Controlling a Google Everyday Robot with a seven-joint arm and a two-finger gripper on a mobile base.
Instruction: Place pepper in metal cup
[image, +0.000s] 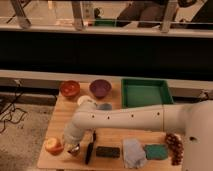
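My gripper (73, 145) is at the front left of the wooden table (62, 115), at the end of the white arm (125, 120) that reaches in from the right. It hangs right over the small silver metal cup (75, 149), which is mostly hidden beneath it. The pepper does not show; it is hidden by the gripper or out of view. The round yellow-red fruit (53, 146) lies just left of the gripper and the cup.
A reddish-brown bowl (70, 89), a purple bowl (100, 88) and a green tray (145, 92) stand at the back. Along the front lie a black stick-like tool (90, 148), a black block (108, 151), a grey cloth (134, 152), a green sponge (156, 151) and a dark red cluster (174, 147).
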